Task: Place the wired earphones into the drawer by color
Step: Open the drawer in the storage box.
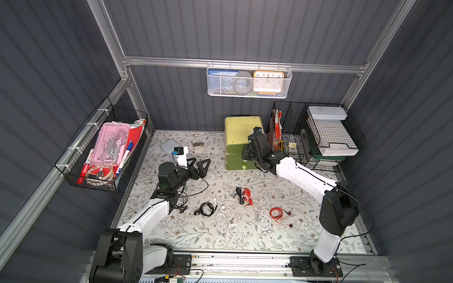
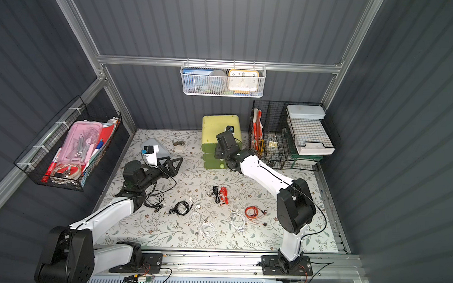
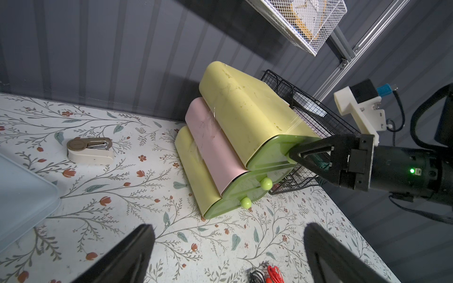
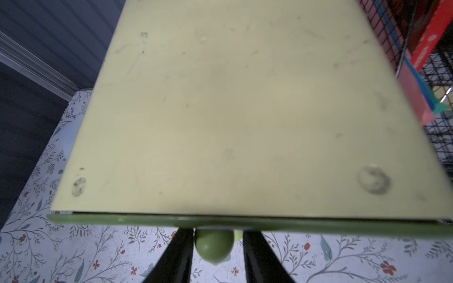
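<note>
The drawer unit [image 1: 240, 132] [image 2: 218, 128] is a yellow-green stack of three drawers at the back, all pushed in. My right gripper [image 4: 218, 232] stands at the top drawer's round green knob [image 4: 214, 247]: the knob is between the jaws, one finger touches it and the other shows a small gap. In the left wrist view the right gripper [image 3: 297, 156] covers that knob. The wired earphones lie loose on the mat: black coil [image 1: 206, 209], red coil [image 1: 277, 212], white coils [image 1: 264, 222] [image 1: 233, 230], and a black and red tangle [image 1: 244, 195]. My left gripper [image 1: 201, 160] [image 3: 228, 227] is open and empty.
A beige stapler [image 3: 90, 150] and a translucent box lid [image 1: 167, 146] lie at the back left. A black wire rack [image 1: 315, 135] stands right of the drawers. A wire basket [image 1: 106, 152] hangs on the left wall and a white mesh basket [image 1: 249, 81] on the back wall.
</note>
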Controlling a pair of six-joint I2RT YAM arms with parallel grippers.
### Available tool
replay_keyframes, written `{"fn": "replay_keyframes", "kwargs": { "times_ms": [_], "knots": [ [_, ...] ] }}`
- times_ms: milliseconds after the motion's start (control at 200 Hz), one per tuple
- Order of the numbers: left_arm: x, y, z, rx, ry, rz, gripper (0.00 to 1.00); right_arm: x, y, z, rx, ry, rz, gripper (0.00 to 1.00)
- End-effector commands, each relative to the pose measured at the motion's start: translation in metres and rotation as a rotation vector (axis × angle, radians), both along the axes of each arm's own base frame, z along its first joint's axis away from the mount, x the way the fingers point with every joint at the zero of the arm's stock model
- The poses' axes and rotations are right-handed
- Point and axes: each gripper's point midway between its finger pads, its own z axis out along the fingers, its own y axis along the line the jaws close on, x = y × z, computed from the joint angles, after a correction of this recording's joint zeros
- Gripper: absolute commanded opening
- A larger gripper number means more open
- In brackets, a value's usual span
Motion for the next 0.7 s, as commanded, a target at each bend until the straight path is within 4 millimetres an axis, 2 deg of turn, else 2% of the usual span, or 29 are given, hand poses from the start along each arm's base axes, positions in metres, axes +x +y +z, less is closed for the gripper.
{"fn": "replay_keyframes", "kwargs": {
  "times_ms": [0, 695],
  "knots": [
    [-0.003, -0.001, 0.012, 0.001, -0.041, -0.01, 0.99, 0.008, -0.001, -0.001, -0.016, -0.006, -0.013, 0.36],
    [-0.004, -0.001, 0.014, 0.005, -0.052, -0.007, 0.99, 0.033, -0.006, -0.002, -0.007, 0.011, 0.001, 0.26]
  ]
}}
